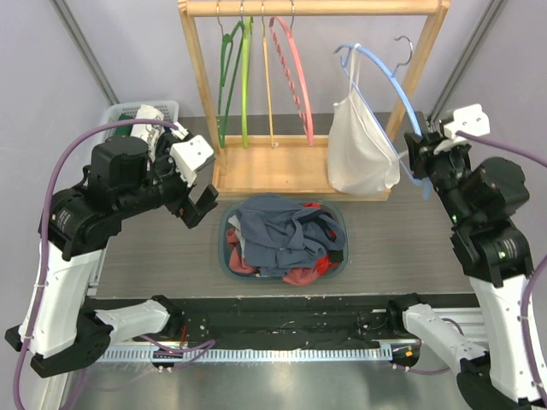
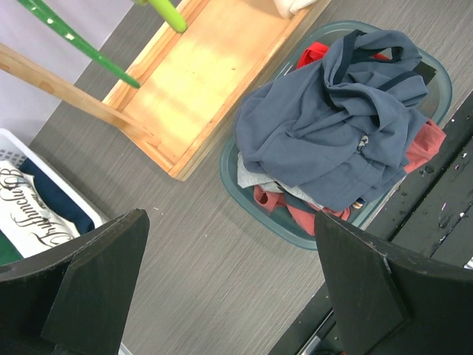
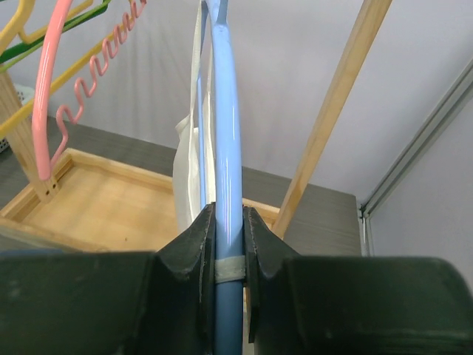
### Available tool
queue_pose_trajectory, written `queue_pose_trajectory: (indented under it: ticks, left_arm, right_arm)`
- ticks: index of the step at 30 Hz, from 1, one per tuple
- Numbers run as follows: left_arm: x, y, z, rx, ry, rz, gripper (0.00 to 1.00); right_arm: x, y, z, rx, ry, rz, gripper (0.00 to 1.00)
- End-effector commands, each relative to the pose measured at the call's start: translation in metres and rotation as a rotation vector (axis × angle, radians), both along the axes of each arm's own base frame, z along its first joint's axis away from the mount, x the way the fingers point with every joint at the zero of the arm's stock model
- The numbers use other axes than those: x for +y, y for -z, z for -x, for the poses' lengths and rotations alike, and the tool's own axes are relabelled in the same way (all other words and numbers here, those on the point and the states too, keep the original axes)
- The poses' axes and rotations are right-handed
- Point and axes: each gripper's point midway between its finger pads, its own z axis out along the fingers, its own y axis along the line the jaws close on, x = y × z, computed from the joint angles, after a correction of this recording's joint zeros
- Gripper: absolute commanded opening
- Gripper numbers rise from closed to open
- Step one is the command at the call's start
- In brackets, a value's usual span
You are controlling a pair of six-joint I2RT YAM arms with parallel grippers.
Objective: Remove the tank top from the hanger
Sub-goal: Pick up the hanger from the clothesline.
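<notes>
The task is under way but not finished. The right pincer (image 1: 420, 158) is closed narrowly on the lower arm of the blue hanger (image 1: 389, 79), which tilts steeply beside the wooden rack (image 1: 312, 7). The white tank top (image 1: 359, 149) is still on that hanger, draped from its upper end and hanging down over the rack's base tray. It is being carried along with the hanger by the right arm. The left pincer (image 1: 198, 205) is wide and holds nothing, hovering above the surface (image 1: 154, 256), well apart from the garment.

The surface is grey wood-grain. A teal basket (image 1: 225, 248) heaped with blue and red clothes sits at its middle, and a white bin (image 1: 120, 111) of folded garments sits at the back left. Empty green, yellow and pink hangers occupy the rail. The walls are pale grey-lilac.
</notes>
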Motion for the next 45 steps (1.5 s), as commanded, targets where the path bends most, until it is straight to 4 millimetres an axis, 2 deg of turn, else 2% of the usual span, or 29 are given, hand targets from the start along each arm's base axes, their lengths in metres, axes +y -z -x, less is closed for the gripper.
queue_pose_trajectory:
  ticks: [1, 2, 4, 5, 7, 8, 10, 11, 13, 14, 15, 17, 19, 20, 21, 22, 23, 24, 25, 28, 31, 38, 39, 41, 42, 44, 45]
  left_arm:
    - [0.001, -0.007, 0.002, -0.024, -0.002, 0.032, 1.0]
    - [0.002, -0.007, 0.003, -0.024, -0.002, 0.033, 1.0]
    - [0.001, -0.002, 0.003, -0.011, 0.002, 0.027, 1.0]
    - [0.0, 0.0, 0.002, -0.005, -0.001, 0.027, 1.0]
    - [-0.001, 0.003, 0.0, 0.002, 0.0, 0.024, 1.0]
    - [-0.002, 0.004, -0.001, 0.007, -0.001, 0.025, 1.0]
    - [-0.002, 0.005, -0.002, 0.011, -0.003, 0.025, 1.0]
    - [-0.002, 0.006, -0.001, 0.014, 0.0, 0.024, 1.0]
    - [-0.001, 0.006, -0.001, 0.016, -0.005, 0.029, 1.0]
    - [-0.001, 0.004, -0.001, 0.012, -0.007, 0.032, 1.0]
    - [0.0, 0.005, -0.001, 0.014, -0.011, 0.032, 1.0]
    - [0.002, 0.005, 0.0, 0.011, -0.014, 0.036, 1.0]
    - [0.003, 0.005, 0.001, 0.013, -0.018, 0.041, 1.0]
    - [0.004, 0.005, 0.001, 0.014, -0.018, 0.045, 1.0]
    - [0.004, 0.005, 0.002, 0.015, -0.017, 0.048, 1.0]
    - [0.005, 0.004, 0.003, 0.015, -0.018, 0.051, 1.0]
    - [0.005, 0.005, 0.004, 0.017, -0.017, 0.053, 1.0]
    - [0.005, 0.005, 0.004, 0.015, -0.016, 0.055, 1.0]
    - [0.006, 0.005, 0.006, 0.015, -0.018, 0.056, 1.0]
    - [0.008, 0.004, 0.008, 0.009, -0.016, 0.059, 1.0]
    - [0.009, 0.004, 0.01, 0.007, -0.014, 0.061, 1.0]
    - [0.011, 0.0, 0.016, -0.005, -0.011, 0.076, 1.0]
    - [0.012, -0.002, 0.016, -0.011, -0.017, 0.083, 1.0]
    - [0.013, -0.01, 0.018, -0.029, -0.026, 0.109, 1.0]
    - [0.014, -0.012, 0.019, -0.034, -0.033, 0.117, 1.0]
    - [0.015, -0.019, 0.022, -0.047, -0.035, 0.141, 1.0]
    - [0.016, -0.02, 0.026, -0.047, -0.033, 0.152, 1.0]
  right_arm:
    - [-0.009, -0.009, 0.042, -0.029, -0.014, -0.012, 0.01]
    - [-0.014, -0.019, 0.061, -0.073, -0.012, -0.027, 0.01]
    - [-0.02, -0.027, 0.08, -0.099, -0.007, -0.043, 0.01]
    - [-0.023, -0.042, 0.097, -0.145, -0.014, -0.065, 0.01]
    - [-0.024, -0.054, 0.113, -0.17, -0.029, -0.078, 0.01]
    - [-0.027, -0.072, 0.129, -0.217, -0.041, -0.09, 0.01]
    - [-0.027, -0.088, 0.14, -0.252, -0.054, -0.109, 0.01]
    - [-0.025, -0.105, 0.155, -0.302, -0.092, -0.115, 0.01]
    - [-0.019, -0.119, 0.16, -0.325, -0.131, -0.132, 0.01]
    - [-0.018, -0.132, 0.17, -0.36, -0.148, -0.145, 0.01]
    - [-0.011, -0.138, 0.167, -0.363, -0.184, -0.139, 0.01]
    - [-0.007, -0.155, 0.176, -0.402, -0.223, -0.158, 0.01]
    - [0.005, -0.166, 0.173, -0.409, -0.285, -0.162, 0.01]
    - [0.006, -0.176, 0.182, -0.437, -0.305, -0.166, 0.01]
    - [0.013, -0.182, 0.184, -0.449, -0.343, -0.162, 0.01]
    - [0.019, -0.184, 0.178, -0.438, -0.368, -0.166, 0.01]
    - [0.021, -0.191, 0.184, -0.456, -0.389, -0.168, 0.01]
    - [0.027, -0.193, 0.187, -0.462, -0.43, -0.152, 0.01]
    - [0.033, -0.193, 0.182, -0.451, -0.452, -0.143, 0.01]
    - [0.045, -0.197, 0.189, -0.446, -0.537, -0.149, 0.01]
    - [0.053, -0.196, 0.185, -0.427, -0.581, -0.15, 0.01]
    - [0.065, -0.201, 0.172, -0.417, -0.632, -0.144, 0.01]
    - [0.069, -0.2, 0.162, -0.399, -0.641, -0.147, 0.01]
    - [0.076, -0.202, 0.158, -0.398, -0.674, -0.141, 0.01]
    - [0.081, -0.201, 0.148, -0.374, -0.69, -0.151, 0.01]
    - [0.087, -0.204, 0.144, -0.374, -0.728, -0.148, 0.01]
    - [0.092, -0.203, 0.134, -0.355, -0.741, -0.159, 0.01]
